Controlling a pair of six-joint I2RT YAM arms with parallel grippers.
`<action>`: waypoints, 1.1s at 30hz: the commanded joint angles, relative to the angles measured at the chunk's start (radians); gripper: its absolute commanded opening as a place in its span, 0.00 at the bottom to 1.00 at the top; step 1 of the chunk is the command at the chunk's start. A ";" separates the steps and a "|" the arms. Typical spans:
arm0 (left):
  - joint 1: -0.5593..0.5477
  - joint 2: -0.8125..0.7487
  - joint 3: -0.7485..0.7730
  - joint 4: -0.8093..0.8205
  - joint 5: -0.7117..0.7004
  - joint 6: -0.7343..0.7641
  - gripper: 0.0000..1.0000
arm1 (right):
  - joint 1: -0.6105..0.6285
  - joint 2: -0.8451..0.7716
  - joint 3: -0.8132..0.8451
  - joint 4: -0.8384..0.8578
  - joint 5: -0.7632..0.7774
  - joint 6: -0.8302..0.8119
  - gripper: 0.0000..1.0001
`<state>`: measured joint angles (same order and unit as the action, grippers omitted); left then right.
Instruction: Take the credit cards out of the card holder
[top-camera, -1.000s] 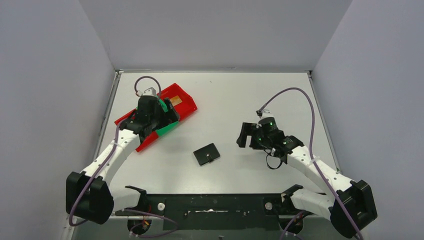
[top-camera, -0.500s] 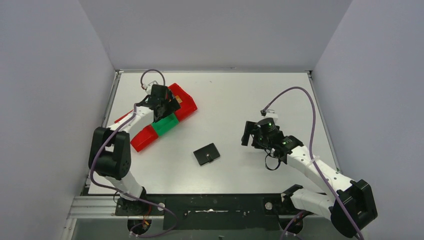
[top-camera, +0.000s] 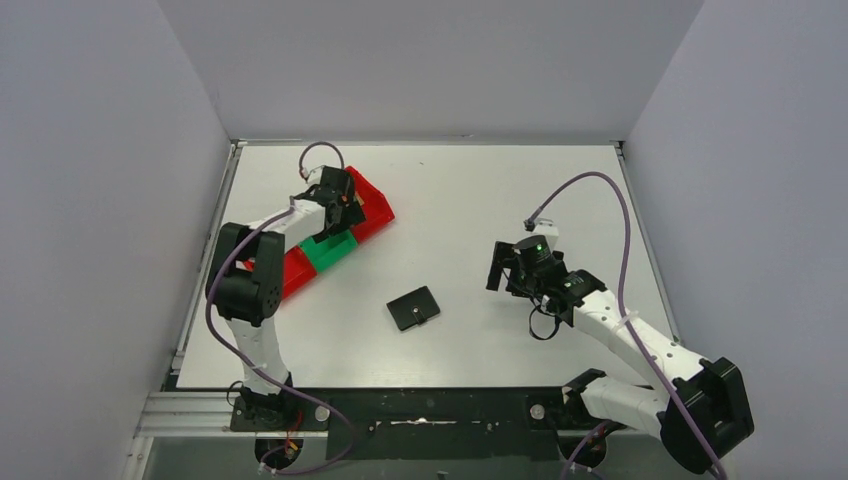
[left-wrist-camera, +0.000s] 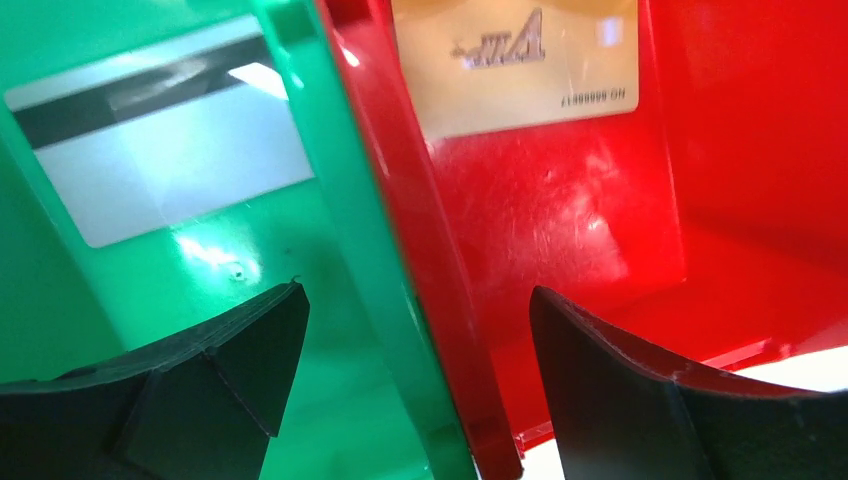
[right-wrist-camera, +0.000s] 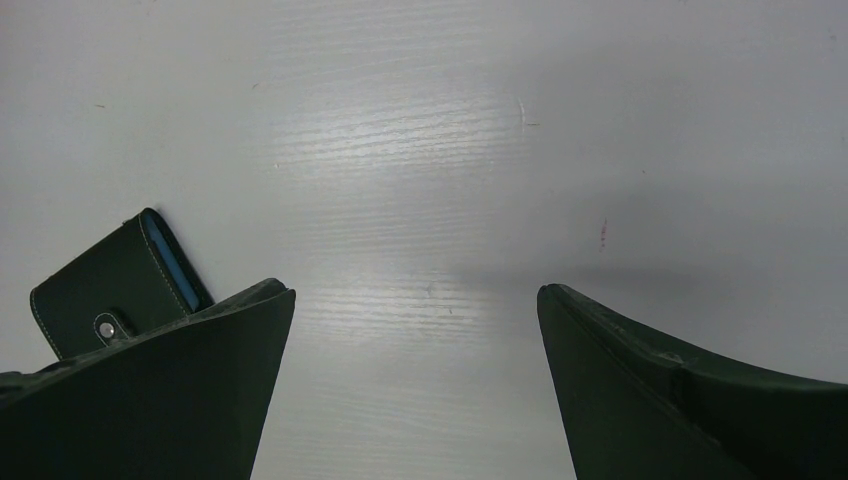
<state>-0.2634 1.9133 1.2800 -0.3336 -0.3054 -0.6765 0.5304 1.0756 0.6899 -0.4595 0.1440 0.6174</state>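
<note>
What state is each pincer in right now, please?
Left pincer: open, holding nothing.
Right pincer: open, holding nothing.

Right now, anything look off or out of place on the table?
Nothing spilled or damaged. Only oddities: the green bin and red bin sit diagonal to the table edges, and the left gripper hangs open over the wall between them. Silver-grey card and orange-gold card lie flat inside. Card holder lies shut.

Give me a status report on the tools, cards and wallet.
Left tool open over green bin and red bin. Right tool open above table. Silver card in green, gold card in red. Wallet folded, nothing blocking it.
</note>
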 joint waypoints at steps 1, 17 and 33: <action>-0.046 0.014 0.046 -0.010 -0.018 0.025 0.82 | -0.007 0.011 0.048 0.003 0.051 -0.002 0.98; -0.229 -0.012 0.022 -0.013 0.007 -0.007 0.74 | -0.019 -0.020 0.016 -0.023 0.124 0.037 0.98; -0.505 0.048 0.138 -0.002 0.036 -0.080 0.71 | -0.140 -0.119 -0.071 -0.045 0.151 0.104 0.98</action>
<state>-0.7235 1.9381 1.3315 -0.3706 -0.2817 -0.7193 0.4236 0.9993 0.6392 -0.5159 0.2653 0.6949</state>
